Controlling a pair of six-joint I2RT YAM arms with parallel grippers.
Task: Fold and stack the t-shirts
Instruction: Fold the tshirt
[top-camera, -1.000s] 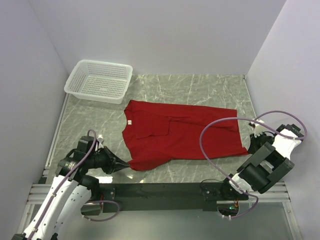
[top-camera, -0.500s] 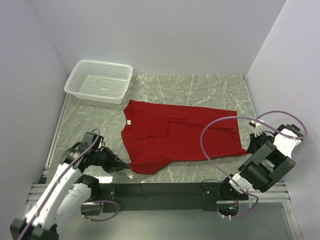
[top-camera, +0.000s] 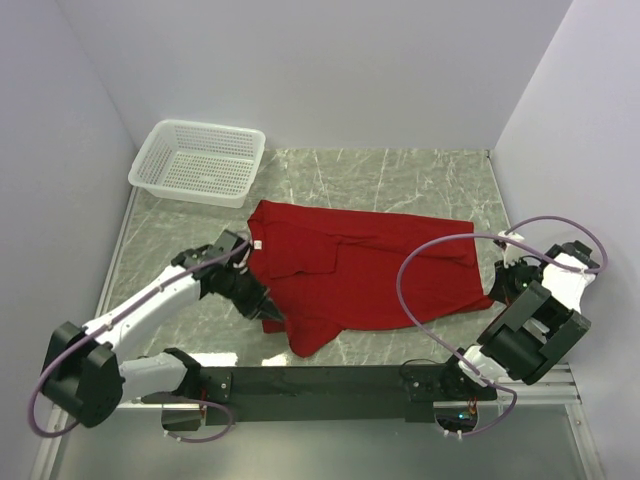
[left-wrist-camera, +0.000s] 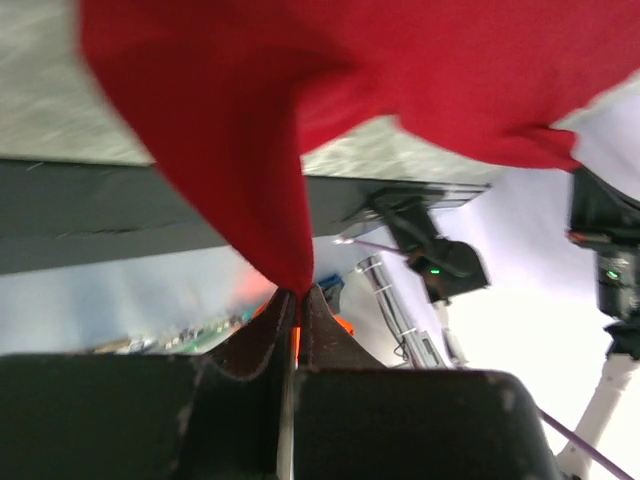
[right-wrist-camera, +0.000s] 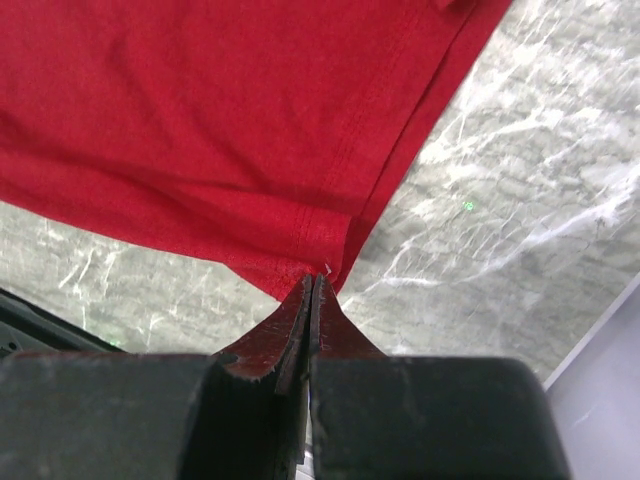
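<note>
A red t-shirt (top-camera: 365, 268) lies spread across the marble table, collar to the left. My left gripper (top-camera: 268, 312) is shut on the shirt's near left corner and holds it lifted above the table; in the left wrist view the red cloth (left-wrist-camera: 260, 130) hangs from the closed gripper (left-wrist-camera: 297, 292). My right gripper (top-camera: 497, 290) is shut on the shirt's near right hem corner at the table's right side; in the right wrist view the gripper (right-wrist-camera: 313, 280) pinches the hem of the red cloth (right-wrist-camera: 220, 120) low over the marble.
A white mesh basket (top-camera: 197, 161) stands at the far left corner. White walls close in the table at the left, back and right. A black rail (top-camera: 320, 380) runs along the near edge. A purple cable (top-camera: 430, 250) loops over the shirt's right part.
My left gripper has swung to the right from the near left edge, carrying the shirt's corner inward over the shirt. The right gripper has barely moved.
</note>
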